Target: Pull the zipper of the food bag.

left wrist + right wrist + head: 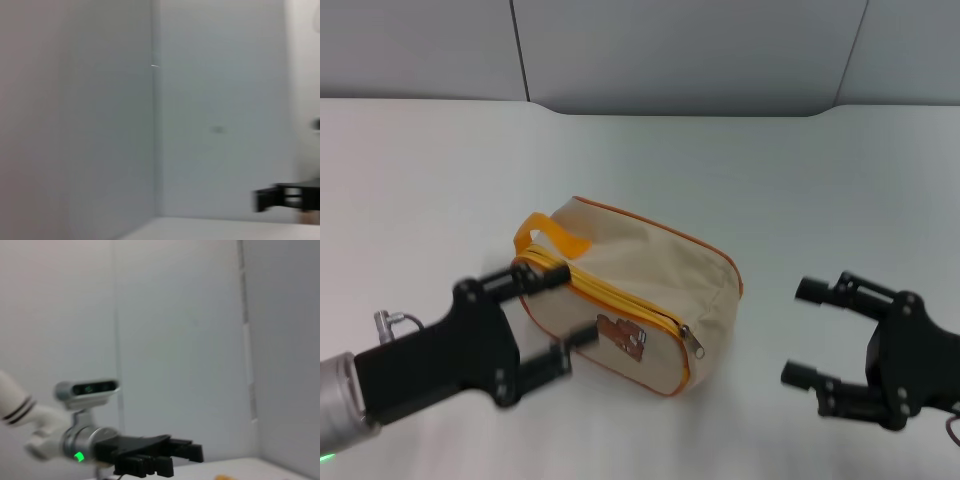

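**Food bag sitting mid-table, right gripper spread wide**

The food bag [640,300] is the biggest thing we've got here: a beige boxy pouch with orange piping, lying on the white table [770,170] roughly in the middle, a bit toward our left arm. Its orange loop handle [552,237] sticks up at the left end.

Our left gripper [557,318] is right at that end of the bag, fingers partly open, one finger [535,278] up by the handle and the other down along the near side panel. We can't tell if either actually touches the fabric.

Our right gripper [805,333] hovers off to the right, apart from the bag, fingers wide apart with nothing between them.

The zipper [610,295] runs yellow-orange along the top near edge, and its small silver pull tab [693,343] hangs at the right corner.
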